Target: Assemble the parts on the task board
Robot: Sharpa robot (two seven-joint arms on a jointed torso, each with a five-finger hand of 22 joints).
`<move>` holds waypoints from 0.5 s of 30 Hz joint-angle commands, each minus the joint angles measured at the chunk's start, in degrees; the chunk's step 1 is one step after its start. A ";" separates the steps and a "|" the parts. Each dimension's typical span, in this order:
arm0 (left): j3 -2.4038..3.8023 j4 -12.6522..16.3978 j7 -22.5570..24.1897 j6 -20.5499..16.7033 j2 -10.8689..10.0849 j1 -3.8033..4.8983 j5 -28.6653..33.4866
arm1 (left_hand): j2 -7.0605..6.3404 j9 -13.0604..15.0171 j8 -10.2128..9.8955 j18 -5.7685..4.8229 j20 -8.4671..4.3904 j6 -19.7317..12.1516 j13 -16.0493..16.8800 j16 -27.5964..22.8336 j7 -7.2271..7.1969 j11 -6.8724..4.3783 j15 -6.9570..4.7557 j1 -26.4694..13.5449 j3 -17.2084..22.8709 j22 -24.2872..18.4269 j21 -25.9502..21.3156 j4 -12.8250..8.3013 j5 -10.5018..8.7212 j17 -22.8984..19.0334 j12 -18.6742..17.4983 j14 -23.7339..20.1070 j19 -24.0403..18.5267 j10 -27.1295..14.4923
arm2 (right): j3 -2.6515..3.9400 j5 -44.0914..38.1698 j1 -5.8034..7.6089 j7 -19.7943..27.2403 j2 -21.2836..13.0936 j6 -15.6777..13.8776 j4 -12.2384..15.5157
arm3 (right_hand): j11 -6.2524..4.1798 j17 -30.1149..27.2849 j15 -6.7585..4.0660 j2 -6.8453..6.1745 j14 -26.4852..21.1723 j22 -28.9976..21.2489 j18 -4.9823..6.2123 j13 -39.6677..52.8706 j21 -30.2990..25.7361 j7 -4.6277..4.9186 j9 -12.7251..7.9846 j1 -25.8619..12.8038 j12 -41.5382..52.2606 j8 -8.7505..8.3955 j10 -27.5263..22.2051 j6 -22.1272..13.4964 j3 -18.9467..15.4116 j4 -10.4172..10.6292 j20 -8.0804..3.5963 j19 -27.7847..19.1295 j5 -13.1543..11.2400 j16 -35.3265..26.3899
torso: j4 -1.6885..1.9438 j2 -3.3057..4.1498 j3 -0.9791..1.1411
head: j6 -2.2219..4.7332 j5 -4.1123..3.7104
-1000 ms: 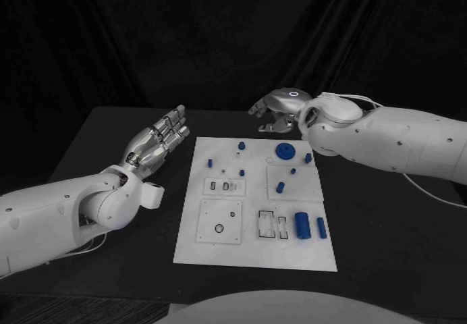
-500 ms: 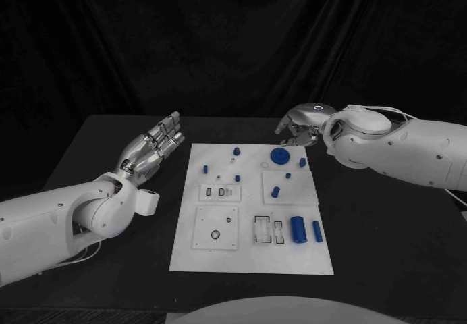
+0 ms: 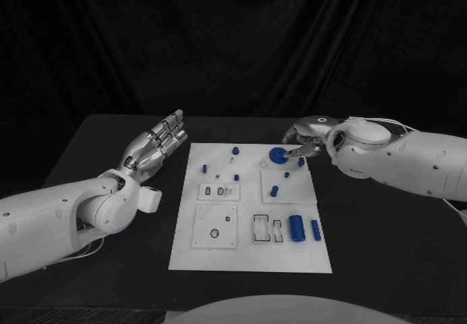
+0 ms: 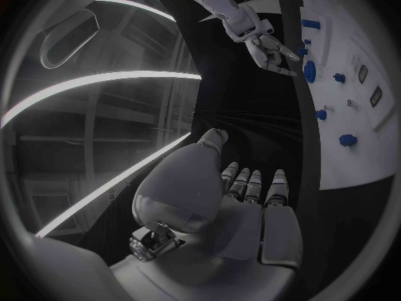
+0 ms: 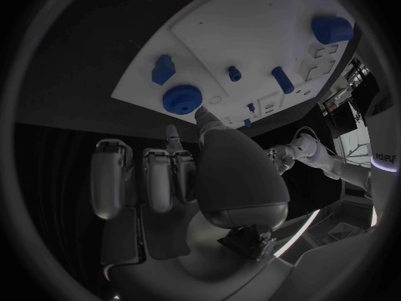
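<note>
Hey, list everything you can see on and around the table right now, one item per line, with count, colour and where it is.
Table: one, black, under everything.
Task board: one, white plate, middle of the table, between the two arms.
Gear-like round part: one, blue, far end of the board, just by the right hand's fingertips; contact unclear.
Large cylinder: one, blue, lying near the board's near right edge.
Slim cylinder: one, blue, lying beside the large cylinder, on its right.
Small parts: several, blue, scattered over the board's far half.
Left hand: one, silver, fingers spread, holding nothing, left of the board.
Right hand: one, silver, at the board's far right corner.
</note>
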 commanded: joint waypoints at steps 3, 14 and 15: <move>0.05 0.05 4.13 0.93 -0.03 0.05 -0.03 | 0.00 0.03 0.28 0.94 0.27 0.29 -0.03 -0.21 -0.08 0.24 0.39 -0.36 0.31 -0.06 -0.34 0.09 -0.08 -0.06 0.01 0.08 0.03 -0.02 | 0.04 -0.17 -0.56 -1.79 0.36 -0.18 -0.44 | -0.19 15.05 -0.38 0.10 6.04 9.57 -1.07 15.05 0.99 -0.09 0.02 -0.48 0.14 -0.06 6.02 -0.44 -0.42 0.11 -0.13 1.50 0.11 0.14 | -0.10 0.02 0.12 | -0.08 0.22; 0.05 0.02 4.01 1.24 -0.02 0.05 -0.03 | 0.04 0.02 0.26 0.94 0.30 0.26 -0.04 -0.21 -0.19 0.38 0.49 -0.35 0.39 -0.06 -0.34 0.03 -0.11 -0.06 -0.01 0.08 0.03 -0.04 | 0.05 -0.17 -1.05 -1.32 1.06 -1.38 -1.26 | 0.17 15.05 -0.12 0.57 6.04 10.57 -1.32 15.05 1.99 0.37 0.06 0.96 0.14 -0.08 6.02 -1.68 0.01 -1.26 0.07 2.10 2.82 0.14 | 0.18 -0.01 -0.05 | 0.00 -0.25; 0.05 0.02 3.99 1.26 -0.04 0.05 -0.03 | 0.04 0.02 0.26 0.94 0.30 0.26 -0.04 -0.21 -0.19 0.38 0.49 -0.35 0.39 -0.06 -0.34 0.03 -0.11 -0.06 -0.01 0.08 0.03 -0.04 | 0.05 -0.17 -1.06 -1.22 1.16 -1.37 -1.36 | 0.17 15.05 -0.12 0.64 6.04 10.61 -1.33 15.05 2.03 0.37 0.13 0.99 0.14 0.00 6.02 -1.56 0.04 -1.32 0.08 2.12 3.11 0.14 | 0.14 -0.02 -0.05 | -0.08 -0.21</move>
